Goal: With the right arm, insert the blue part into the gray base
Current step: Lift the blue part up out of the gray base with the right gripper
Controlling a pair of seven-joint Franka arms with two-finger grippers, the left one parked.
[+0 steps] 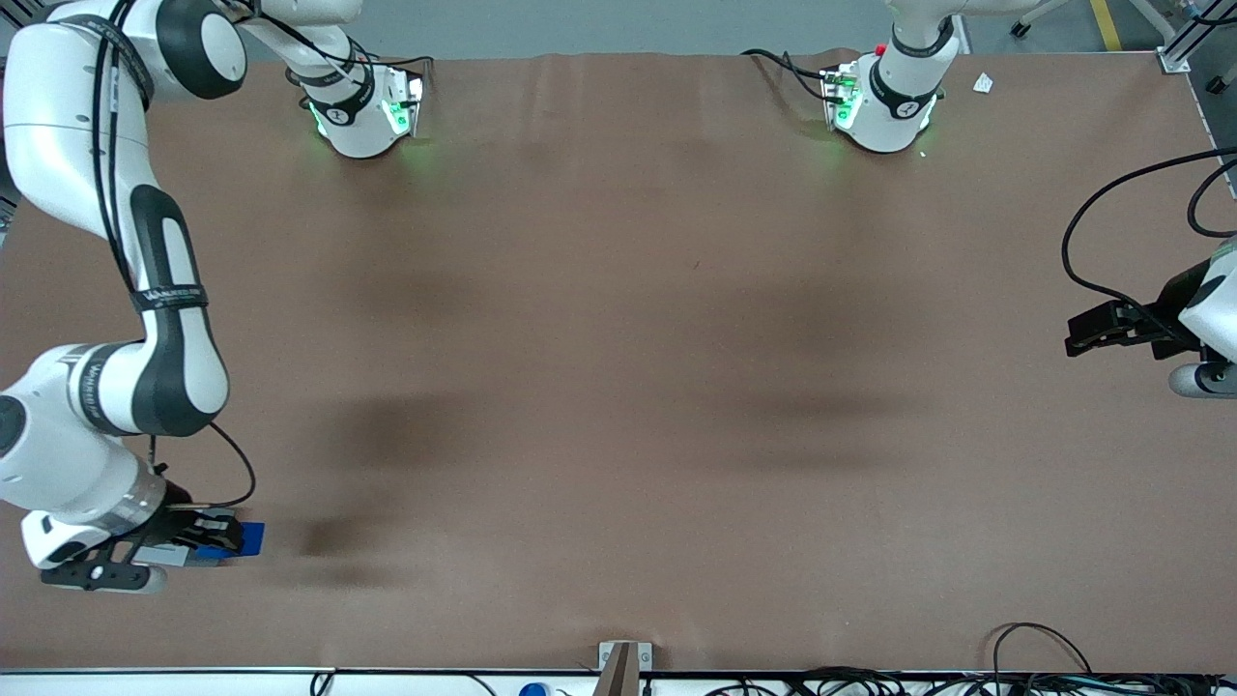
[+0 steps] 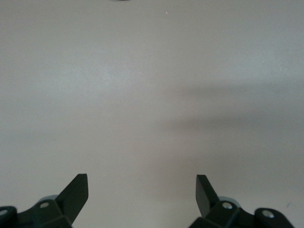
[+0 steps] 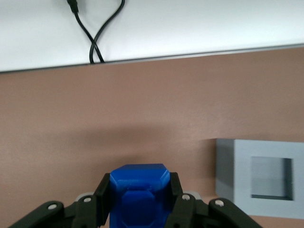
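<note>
Brown matting is covering the whole table (image 1: 618, 319), and nearly everything that matters is sitting at the working arm's end, close to the edge nearest the front camera. The right arm (image 1: 145, 290) is reaching down there, and its gripper (image 3: 140, 202) is clamping the blue part (image 3: 140, 197) between its 2 fingers (image 3: 102, 199), 1 finger pressing each side face, with the part's faceted end sticking out past the fingertips. In the front view the blue part (image 1: 249, 538) is showing just at the gripper (image 1: 215, 536) tip, well above the matting; it is not touching the surface. The gray base (image 3: 261, 175) is lying flat on the matting just beside the held part, offset sideways from the gripper's line rather than under it, and its square recess (image 3: 270, 177) is facing up and standing unfilled. In the front view the gray base (image 1: 166, 556) is mostly hidden under the gripper body, showing only as a pale sliver. So the insertion is not yet done, and the coming move appears to hinge on that sideways gap: the part probably needs carrying across until it is sitting squarely above the recess, with its faces lining up with the recess walls, before going down. A small misalignment would likely catch the part on the base's rim.
</note>
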